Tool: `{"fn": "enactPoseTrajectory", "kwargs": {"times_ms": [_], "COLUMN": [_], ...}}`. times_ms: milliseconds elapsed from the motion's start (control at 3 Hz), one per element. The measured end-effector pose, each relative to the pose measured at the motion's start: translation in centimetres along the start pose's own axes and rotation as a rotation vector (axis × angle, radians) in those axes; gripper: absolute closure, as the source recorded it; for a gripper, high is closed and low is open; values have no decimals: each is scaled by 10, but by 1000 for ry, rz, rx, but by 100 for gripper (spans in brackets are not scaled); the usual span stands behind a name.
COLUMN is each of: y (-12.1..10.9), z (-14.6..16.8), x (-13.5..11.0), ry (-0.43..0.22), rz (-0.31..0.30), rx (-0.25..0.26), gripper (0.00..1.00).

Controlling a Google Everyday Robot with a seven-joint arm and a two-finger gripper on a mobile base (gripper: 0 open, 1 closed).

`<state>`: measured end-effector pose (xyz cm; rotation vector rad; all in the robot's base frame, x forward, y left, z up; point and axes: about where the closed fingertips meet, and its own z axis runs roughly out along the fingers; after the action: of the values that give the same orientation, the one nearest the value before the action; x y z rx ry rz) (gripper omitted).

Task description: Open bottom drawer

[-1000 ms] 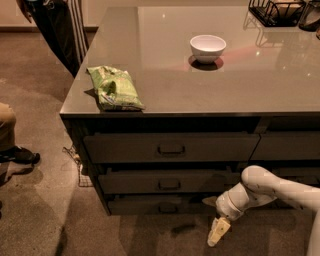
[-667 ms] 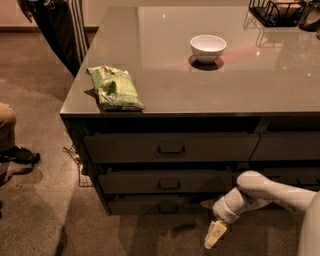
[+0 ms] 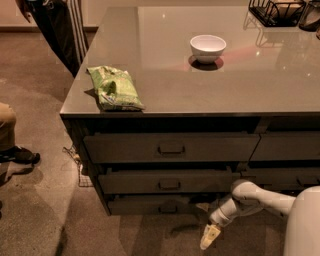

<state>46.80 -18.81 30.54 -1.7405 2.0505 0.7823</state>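
the bottom drawer (image 3: 150,205) is sitting at about 6 o'clock in the view, lowest of the left stack under the grey counter (image 3: 165,100), its slim dark front lying beneath the two taller drawers, the top drawer (image 3: 125,147) and the middle drawer (image 3: 130,182). it is looking shut, with no interior showing. the gripper (image 3: 209,237) is hanging at about 5 o'clock, low over the brown floor (image 3: 45,210), just off the right end of the bottom drawer and below its front, its pale yellowish tip pointing down toward 7 o'clock. whether the gripper is open or closed i cannot tell, and it is gripping nothing that is showing. the white arm (image 3: 260,199) is reaching in from 4 o'clock, bending in front of the neighbouring stack (image 3: 290,150). on the counter a green packet (image 3: 114,88) is lying near the left edge at about 10 o'clock, and a white bowl (image 3: 208,48) is standing at about 1 o'clock, well apart from it. a black wire basket (image 3: 272,11) is sitting in the far corner toward 2 o'clock. a person's dark legs (image 3: 57,25) are standing at 11 o'clock.
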Motion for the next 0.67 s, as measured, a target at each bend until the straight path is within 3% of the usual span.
{"fn": "enactPoseTrajectory", "kwargs": {"times_ms": [667], "y": [-5], "z": [6], "x": [4], "ry": [-2], "rz": [-6], "rx": [18], "gripper": [0]}}
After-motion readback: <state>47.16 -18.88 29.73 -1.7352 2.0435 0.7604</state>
